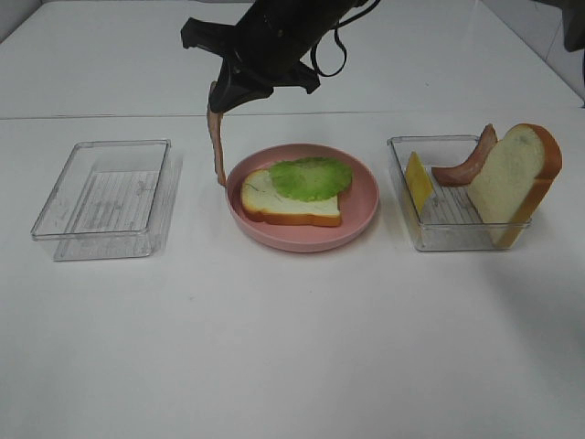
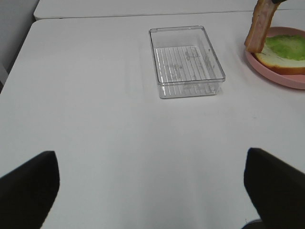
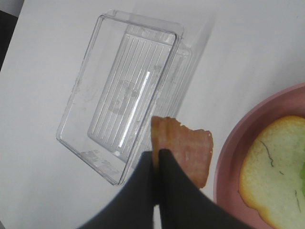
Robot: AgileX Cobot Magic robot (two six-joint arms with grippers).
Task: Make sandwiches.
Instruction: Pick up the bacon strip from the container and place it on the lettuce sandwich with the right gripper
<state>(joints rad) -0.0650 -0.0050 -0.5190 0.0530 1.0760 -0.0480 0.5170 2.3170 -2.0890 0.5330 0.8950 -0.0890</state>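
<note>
- Over the left rim of the pink plate [image 1: 302,245]: right gripper [image 1: 219,99], across the middle, jaws clenched on the top end of a bacon strip [image 1: 218,146] hanging straight down, lower end just beside the rim.
- On the plate: one bread slice [image 1: 279,208] with the lettuce leaf [image 1: 311,176] flat on top, nothing more stacked yet.
- Shift toward the plate's centre before lowering, to land on the lettuce and not on the rim or the worktop [image 1: 292,357].
- Lower to first contact of the free end with the leaf, then travel sideways while descending, laying the probably floppy strip flat rather than folded.
- Release only once resting along its whole length; lift straight up to avoid dragging the leaf.
- Left gripper [image 2: 150,160]: jaws spread wide, grasping nothing, above bare worktop near the left tray [image 2: 162,90].
- Waiting in the right tray [image 1: 448,245]: cheese slice [image 1: 419,183], second bacon strip [image 1: 466,165], second bread slice [image 1: 516,178] leaning upright.
</note>
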